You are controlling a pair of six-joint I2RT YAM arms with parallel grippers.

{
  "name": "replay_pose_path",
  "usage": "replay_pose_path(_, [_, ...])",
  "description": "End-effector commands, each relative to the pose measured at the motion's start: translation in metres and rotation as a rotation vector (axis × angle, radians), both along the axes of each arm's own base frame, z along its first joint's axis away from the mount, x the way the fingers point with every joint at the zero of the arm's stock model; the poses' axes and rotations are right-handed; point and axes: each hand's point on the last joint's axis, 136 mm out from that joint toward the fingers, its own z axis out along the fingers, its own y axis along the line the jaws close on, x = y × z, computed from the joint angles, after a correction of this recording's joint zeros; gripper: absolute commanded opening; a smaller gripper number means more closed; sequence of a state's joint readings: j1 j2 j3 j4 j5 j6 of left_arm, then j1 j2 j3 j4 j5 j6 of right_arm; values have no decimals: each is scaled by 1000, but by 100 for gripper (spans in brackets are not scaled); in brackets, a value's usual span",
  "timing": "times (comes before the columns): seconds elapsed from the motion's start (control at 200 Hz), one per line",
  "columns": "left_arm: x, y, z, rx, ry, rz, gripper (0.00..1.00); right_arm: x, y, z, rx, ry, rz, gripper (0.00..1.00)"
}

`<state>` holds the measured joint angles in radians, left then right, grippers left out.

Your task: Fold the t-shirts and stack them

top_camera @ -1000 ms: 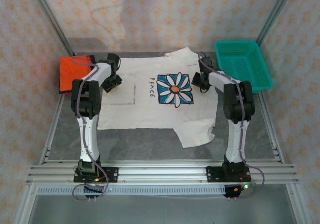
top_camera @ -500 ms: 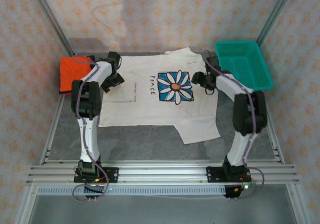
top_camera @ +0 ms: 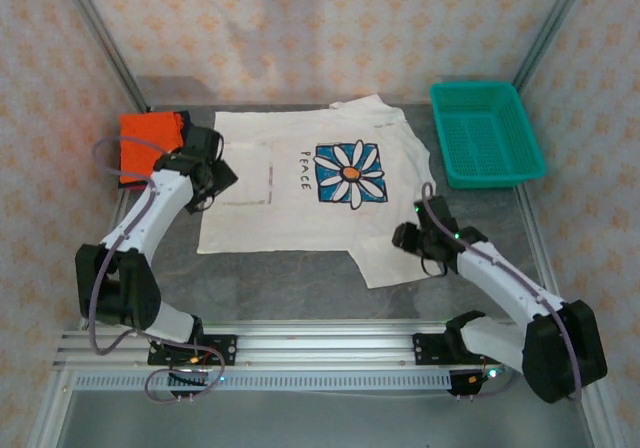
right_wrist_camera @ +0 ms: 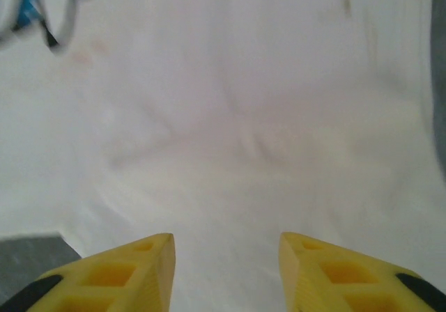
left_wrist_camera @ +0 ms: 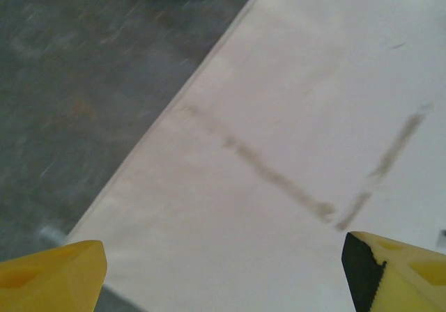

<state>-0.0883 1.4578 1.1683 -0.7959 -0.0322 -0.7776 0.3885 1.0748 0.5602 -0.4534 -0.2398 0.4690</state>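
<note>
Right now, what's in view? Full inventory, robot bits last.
white t-shirt: one, white with a blue-square daisy and "PEACE", spread flat mid-table
orange t-shirt: one, bright orange, folded, far left corner
dark t-shirt: one, looks navy, just an edge showing at the orange one
basket: one, teal plastic mesh, far right corner
table: one, grey, under everything
left arm: one, black and white, reaching to the white shirt's left edge, jaws wide open above the cloth, yellow fingertips
right arm: one, black and white, at the shirt's near-right sleeve, jaws open above the cloth, yellow fingertips
</note>
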Motion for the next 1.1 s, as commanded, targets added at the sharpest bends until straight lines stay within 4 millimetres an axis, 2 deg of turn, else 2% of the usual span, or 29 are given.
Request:
replay_pose_path(0.0, [-26,11,-12,41,28,57,89,-18,-4,-20,-1,56,-76,40])
replay_pose_path(0.135, [-46,17,-23,64,67,79,89,-29,-5,-44,-23,100,-74,35])
replay_pose_path(0.345, [-54,18,-22,68,71,72,89,-58,-2,-68,2,202,-74,35])
replay_pose_path(0.44, [-57,19,-19,69,66,66,89,-75,2,-73,27,243,-70,35])
replay_pose_path(0.585, [-64,23,-21,71,74,82,89,-91,8,-63,48,250,-46,37])
replay_pose_path(0.716, [-71,25,-30,39,79,111,92,-100,5,-48,54,255,-51,38])
replay_pose_path(0.786, [-73,25,-33,19,73,124,94,-99,6,-39,70,242,-54,38])
replay_pose_path(0.836, [-75,26,-36,5,72,133,100,-97,9,-32,91,230,-55,39])
replay_pose_path(0.891, [-76,27,-38,-5,77,143,100,-91,14,-20,117,203,-54,41])
replay_pose_path(0.941, [-78,29,-39,-13,76,156,100,-83,17,-9,134,170,-59,47])
replay_pose_path(1.026, [-81,29,-43,-46,61,186,100,-67,13,13,113,84,-78,68])
replay_pose_path(1.056, [-82,29,-45,-59,51,196,100,-62,9,20,90,53,-79,77])
replay_pose_path(1.096, [-83,29,-47,-76,41,213,100,-57,3,29,54,20,-67,98])
